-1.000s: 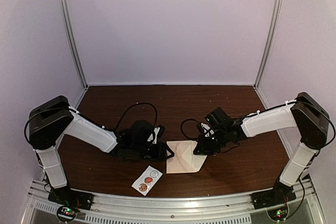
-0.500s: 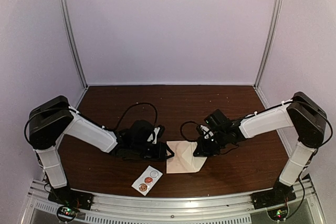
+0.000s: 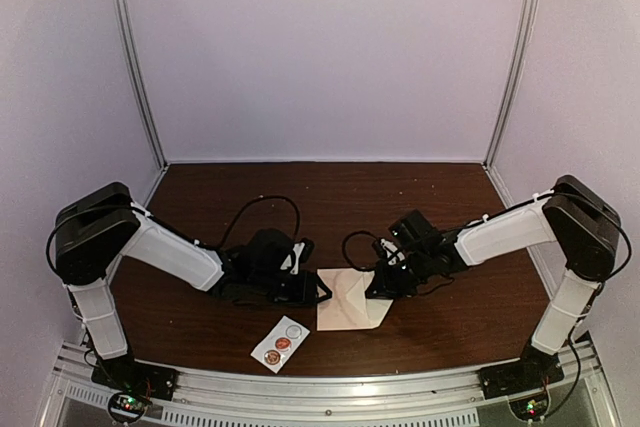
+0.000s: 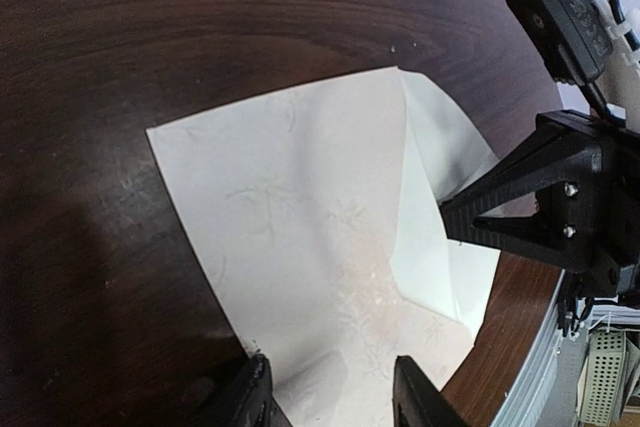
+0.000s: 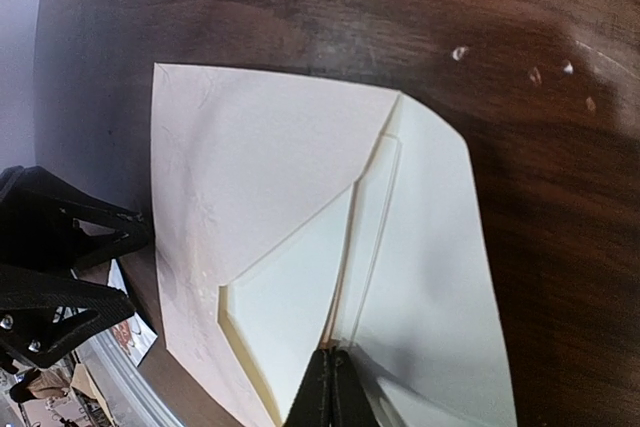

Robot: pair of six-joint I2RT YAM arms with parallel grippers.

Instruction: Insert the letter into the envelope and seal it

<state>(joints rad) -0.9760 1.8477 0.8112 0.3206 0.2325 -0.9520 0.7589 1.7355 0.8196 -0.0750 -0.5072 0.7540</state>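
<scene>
Table (image 3: 330, 197): dark wood, both arms reaching in low toward its near middle.

Envelope (image 3: 345, 311): lies flat on the table between the two grippers, near the front edge, flap side up (pointed flap not pressed down flat).

Left gripper (image 4: 332, 379): jaws spread, one finger on either side of the envelope's left edge; the paper runs into the gap between them, unpinched.

Right gripper (image 5: 331, 372): jaws pressed together, tips set down on the envelope's right half at a fold line. Cannot tell whether any paper is caught between them.

Sticker strip (image 3: 281, 343): white, three round stickers, just left of the envelope and nearer the front edge, apart from it.
</scene>
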